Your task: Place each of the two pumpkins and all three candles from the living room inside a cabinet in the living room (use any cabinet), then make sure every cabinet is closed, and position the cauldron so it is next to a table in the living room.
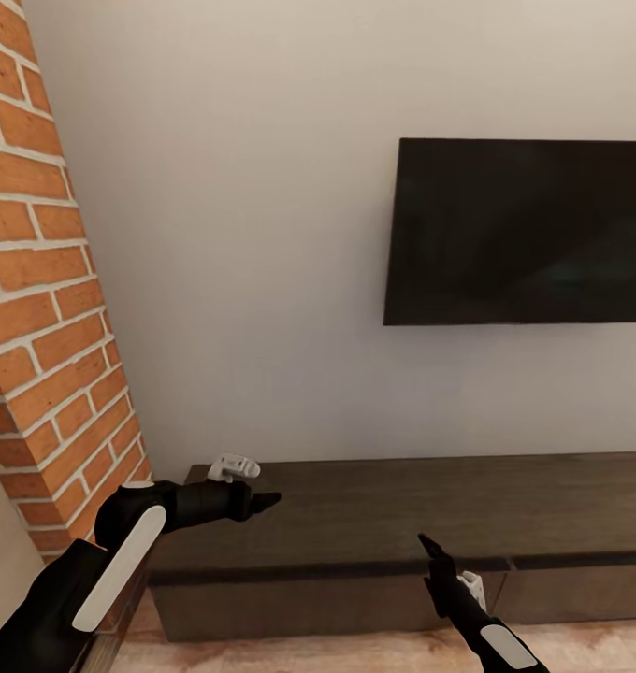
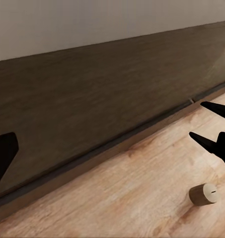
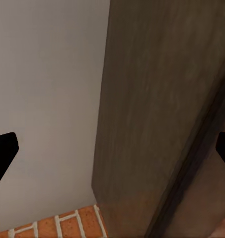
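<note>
One candle [image 2: 203, 194] lies on floor [image 2: 142, 198]; cabinet [image 1: 402, 523] runs off-frame.

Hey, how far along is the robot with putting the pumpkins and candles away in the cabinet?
Nothing looks stowed yet. The long dark cabinet appears shut, drawer fronts flush. Both grippers are empty: the left gripper hovers over the cabinet top and the right gripper is by its front edge. One candle lies on the wood floor. Left to do: open a drawer, stow candles and pumpkins, close up, then place the cauldron.

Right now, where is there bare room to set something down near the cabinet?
The cabinet top is bare from the brick chimney end to under the TV. Floor along its front is free, except one candle lying there.
</note>
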Tool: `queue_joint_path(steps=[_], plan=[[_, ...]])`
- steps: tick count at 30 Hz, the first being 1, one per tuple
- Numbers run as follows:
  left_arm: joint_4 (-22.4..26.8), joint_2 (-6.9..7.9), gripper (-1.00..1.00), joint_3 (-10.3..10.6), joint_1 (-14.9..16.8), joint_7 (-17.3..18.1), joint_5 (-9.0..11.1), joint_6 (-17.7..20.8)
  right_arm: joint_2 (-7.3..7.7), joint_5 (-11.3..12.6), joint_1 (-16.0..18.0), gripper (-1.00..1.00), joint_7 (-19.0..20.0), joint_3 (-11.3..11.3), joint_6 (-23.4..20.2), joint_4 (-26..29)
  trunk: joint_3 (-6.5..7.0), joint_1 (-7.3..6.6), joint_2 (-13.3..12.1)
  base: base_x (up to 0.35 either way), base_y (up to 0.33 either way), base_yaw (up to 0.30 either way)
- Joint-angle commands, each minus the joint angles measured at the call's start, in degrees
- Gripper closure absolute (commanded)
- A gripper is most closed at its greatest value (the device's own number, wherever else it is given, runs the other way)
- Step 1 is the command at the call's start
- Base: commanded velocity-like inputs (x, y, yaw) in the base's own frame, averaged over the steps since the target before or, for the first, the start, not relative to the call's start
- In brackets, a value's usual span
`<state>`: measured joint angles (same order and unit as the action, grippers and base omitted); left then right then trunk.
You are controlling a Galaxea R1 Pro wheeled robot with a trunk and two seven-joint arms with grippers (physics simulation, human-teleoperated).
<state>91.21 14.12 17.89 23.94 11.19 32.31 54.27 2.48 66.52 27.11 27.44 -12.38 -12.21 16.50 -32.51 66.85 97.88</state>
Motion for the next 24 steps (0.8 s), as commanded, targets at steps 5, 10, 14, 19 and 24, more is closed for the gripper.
queue_joint_path(steps=[5, 10, 14, 19, 24], plan=[[0.0, 0.03, -1.0, 0.0, 0.1, 0.4, -0.4, 0.1, -0.02, 0.5, 0.0, -1.0, 0.3, -0.2, -0.5, -0.1, -0.06, 0.0, 0.0, 0.054, -0.028, 0.0], [0.0, 0.06, -1.0, -0.1, 0.1, 0.5, -0.4, 0.1, 0.06, 0.7, 0.0, -1.0, 0.3, -0.2, -0.6, -0.3, -0.06, 0.0, 0.0, 0.069, -0.118, 0.0], [0.0, 0.09, -1.0, -0.1, 0.1, 0.5, -0.4, 0.1, 0.11, 0.7, 0.0, -1.0, 0.2, -0.2, -0.8, -0.5, -0.06, 0.0, 0.0, 0.022, -0.044, 0.0], [0.0, 0.13, -1.0, -0.1, 0.1, 0.5, -0.4, 0.1, 0.16, 0.7, 0.0, -1.0, 0.2, -0.3, -1.1, -0.8, -0.06, 0.0, 0.0, 0.007, -0.014, 0.0], [0.0, 0.18, -1.0, -0.1, 0.1, 0.5, -0.4, 0.1, 0.16, 0.7, 0.0, -1.0, 0.2, -0.3, -1.3, -0.8, -0.24, 0.22, 0.4, 0.002, -0.004, 0.0]])
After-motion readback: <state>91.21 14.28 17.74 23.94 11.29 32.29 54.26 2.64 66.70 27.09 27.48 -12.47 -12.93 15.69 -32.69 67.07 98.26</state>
